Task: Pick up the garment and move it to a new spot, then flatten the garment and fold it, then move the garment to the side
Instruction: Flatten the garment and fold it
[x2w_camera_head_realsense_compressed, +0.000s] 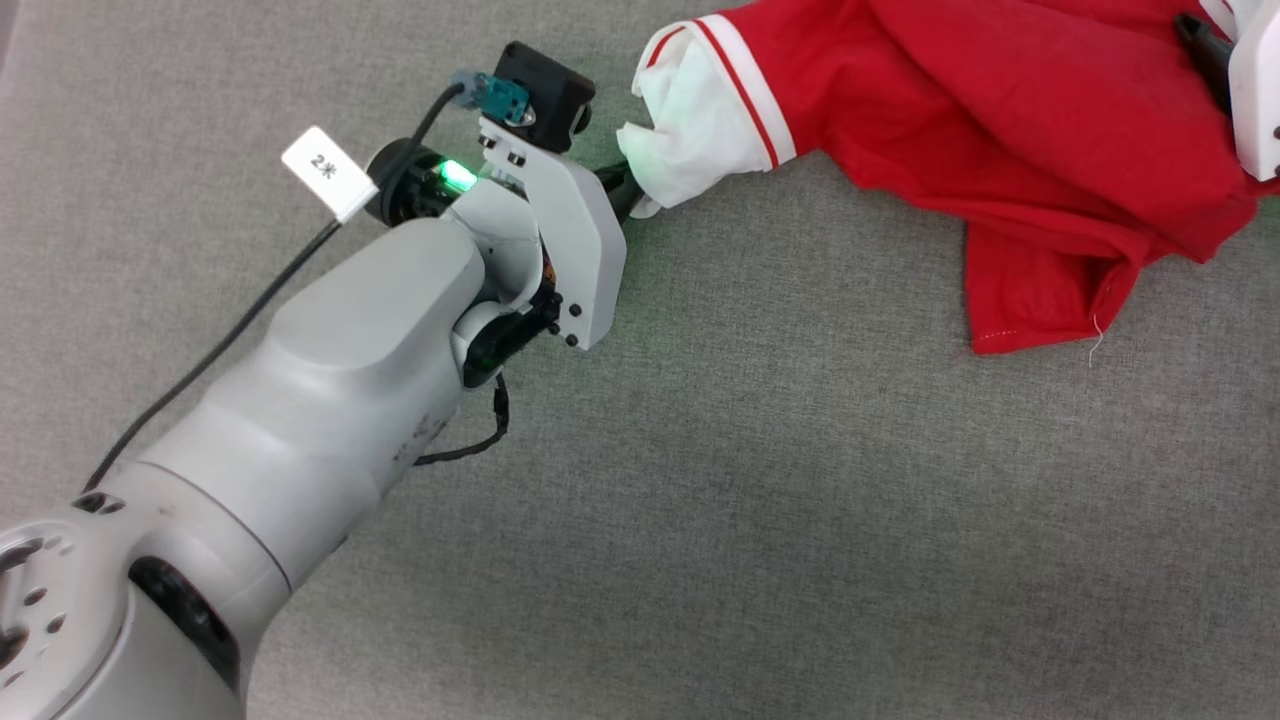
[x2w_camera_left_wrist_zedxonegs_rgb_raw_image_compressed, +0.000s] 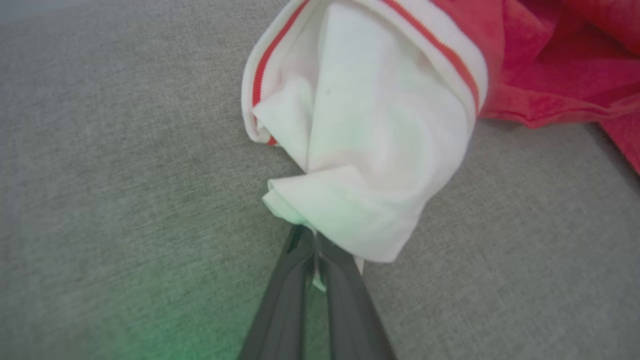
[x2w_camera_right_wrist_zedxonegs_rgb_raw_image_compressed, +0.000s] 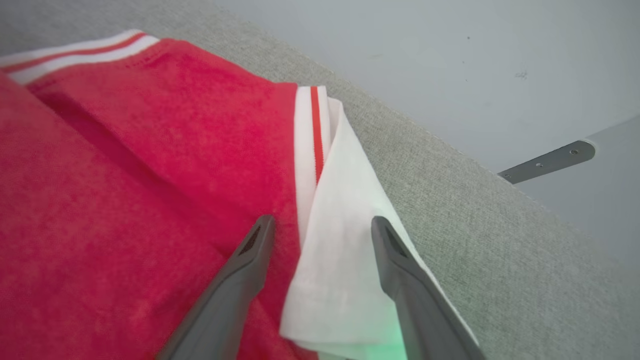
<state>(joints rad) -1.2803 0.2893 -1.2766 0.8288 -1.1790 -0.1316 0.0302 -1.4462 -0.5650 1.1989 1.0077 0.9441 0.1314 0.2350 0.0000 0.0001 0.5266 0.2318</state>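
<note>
The red T-shirt (x2w_camera_head_realsense_compressed: 1010, 130) lies crumpled in the upper right of the head view on a grey cloth surface (x2w_camera_head_realsense_compressed: 750, 520), with one hemmed corner hanging down towards the right middle of the frame. The pale left arm reaches up from the lower left corner. The left gripper (x2w_camera_head_realsense_compressed: 628, 192) sits just above centre, its two dark fingers (x2w_camera_left_wrist_zedxonegs_rgb_raw_image_compressed: 295, 280) pressed together on the edge of a white sleeve (x2w_camera_left_wrist_zedxonegs_rgb_raw_image_compressed: 370, 150). That sleeve has red-and-white striped trim, and it bunches above the fingertips in the left wrist view, with red body fabric at the upper right. A green light glows at the wrist, and a white tag (x2w_camera_head_realsense_compressed: 328, 172) hangs from its black cable. In the right wrist view the right gripper (x2w_camera_right_wrist_zedxonegs_rgb_raw_image_compressed: 322, 230) is spread wide, one finger over red fabric and the other over a second white sleeve (x2w_camera_right_wrist_zedxonegs_rgb_raw_image_compressed: 345, 240). I cannot tell whether either finger touches the cloth. A metal bracket (x2w_camera_right_wrist_zedxonegs_rgb_raw_image_compressed: 550, 162) shows beyond the surface's edge at the right.
</note>
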